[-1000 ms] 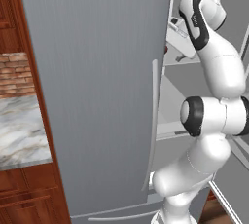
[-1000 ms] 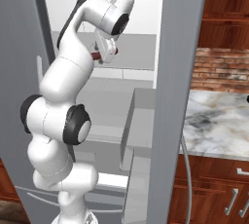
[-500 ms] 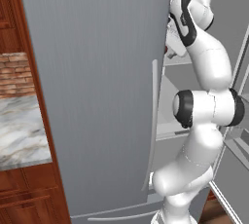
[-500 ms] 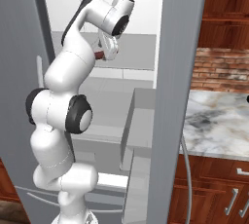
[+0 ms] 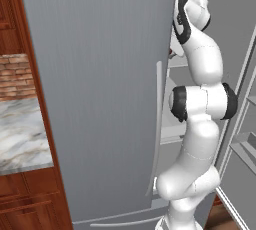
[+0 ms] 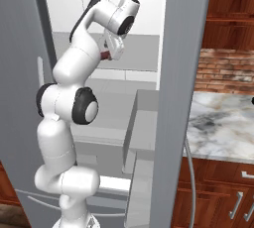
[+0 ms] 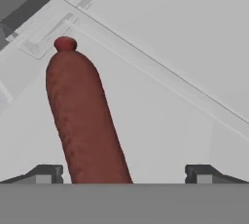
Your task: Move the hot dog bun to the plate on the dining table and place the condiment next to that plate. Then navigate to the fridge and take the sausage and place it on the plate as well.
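Your claw [image 7: 124,172] is spread wide and grasps nothing. In the hand view its two dark fingertips [image 7: 44,173] stand far apart at the bottom, and the sausage [image 7: 82,121] lies between them, closer to the left one. You can't tell from this view whether either tip touches it. The sausage is dark red-brown, with a small knob at its far end, and it lies flat on a white shelf [image 7: 165,125] inside the fridge [image 5: 100,84], running away from the claw toward the shelf's back edge.

From the right base view you can see the arm reaching up into the open fridge, with the claw [image 6: 110,53] at the shelf and a bit of the sausage [image 6: 104,55] showing red just beside it. In the left base view the grey fridge door hides most of the hand. A marble-topped desk [image 6: 223,128] stands to the right of the fridge, well apart from the sausage.
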Controlling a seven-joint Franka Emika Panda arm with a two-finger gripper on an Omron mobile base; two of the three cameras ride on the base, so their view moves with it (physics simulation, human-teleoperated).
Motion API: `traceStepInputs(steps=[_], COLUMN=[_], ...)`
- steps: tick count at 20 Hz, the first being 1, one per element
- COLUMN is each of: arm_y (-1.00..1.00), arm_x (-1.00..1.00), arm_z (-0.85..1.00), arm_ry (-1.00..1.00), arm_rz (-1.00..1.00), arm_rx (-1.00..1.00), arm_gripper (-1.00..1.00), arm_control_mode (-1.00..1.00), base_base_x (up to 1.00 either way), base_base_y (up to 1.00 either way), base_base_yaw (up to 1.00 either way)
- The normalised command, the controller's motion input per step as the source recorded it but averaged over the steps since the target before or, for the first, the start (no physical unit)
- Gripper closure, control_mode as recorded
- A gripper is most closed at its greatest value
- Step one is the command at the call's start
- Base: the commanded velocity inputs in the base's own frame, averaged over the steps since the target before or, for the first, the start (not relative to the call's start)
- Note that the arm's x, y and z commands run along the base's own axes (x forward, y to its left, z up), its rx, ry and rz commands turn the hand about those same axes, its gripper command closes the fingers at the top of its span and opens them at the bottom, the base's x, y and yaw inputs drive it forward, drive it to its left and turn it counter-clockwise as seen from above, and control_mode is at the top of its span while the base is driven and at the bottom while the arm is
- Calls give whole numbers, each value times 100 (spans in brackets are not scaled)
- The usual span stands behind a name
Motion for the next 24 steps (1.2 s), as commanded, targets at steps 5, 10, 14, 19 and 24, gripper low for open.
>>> traceStepInputs(steps=[5,10,14,19,24], arm_y=[0,0,2,0,0], arm_x=[0,0,-7,-26,-63], arm_z=[-30,-35,-43,-42,-4], arm_ry=[1,0,0,0,0], arm_rz=[0,0,0,0,-8], arm_rx=[-1,-4,-8,-9,-1], arm_gripper=[-100,100,100,100,100], arm_control_mode=[-100,-100,-100,-100,-100], base_base_x=[0,0,0,0,0], base_base_y=[0,0,0,0,0], base_base_yaw=[0,0,0,0,0])
